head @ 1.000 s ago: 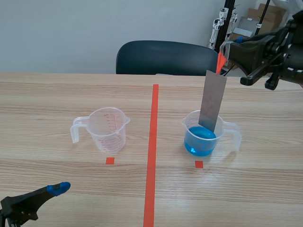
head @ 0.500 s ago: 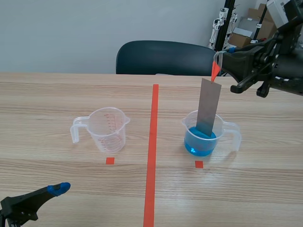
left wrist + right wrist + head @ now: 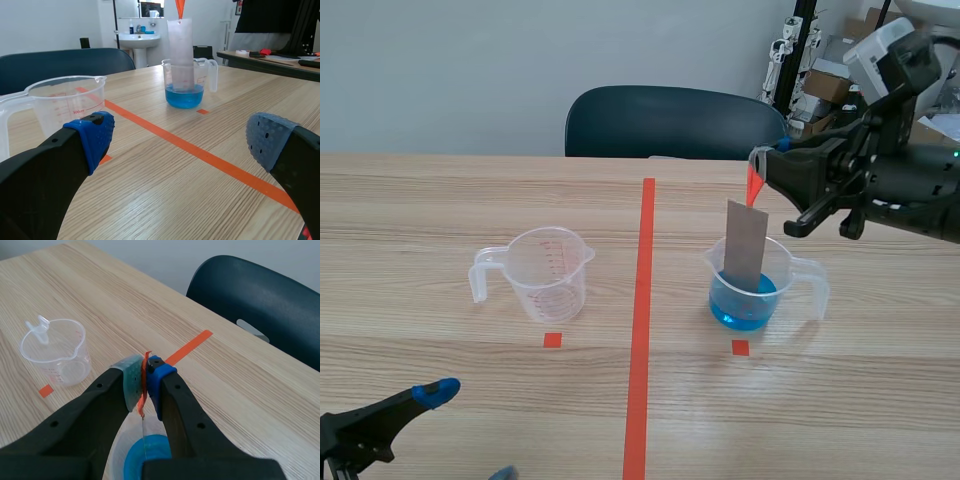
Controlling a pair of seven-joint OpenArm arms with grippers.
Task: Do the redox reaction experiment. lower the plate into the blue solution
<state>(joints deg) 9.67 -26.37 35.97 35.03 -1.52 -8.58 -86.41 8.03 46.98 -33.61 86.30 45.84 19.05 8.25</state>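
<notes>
The empty cup sits on the counter left of the tape line, the filled cup right of it; the plate stands inside that cup, below the right end effector; a chair behind

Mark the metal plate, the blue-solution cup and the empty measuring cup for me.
metal plate (image 3: 745, 240), scene view, middle of its grey face.
blue-solution cup (image 3: 718, 268), scene view, left wall above liquid.
empty measuring cup (image 3: 552, 278), scene view, front wall.

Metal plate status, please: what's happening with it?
Right pincer shut on orange tab, plate hanging. Lower end in blue solution. Left pincer open, low. Nothing blocking.
</notes>
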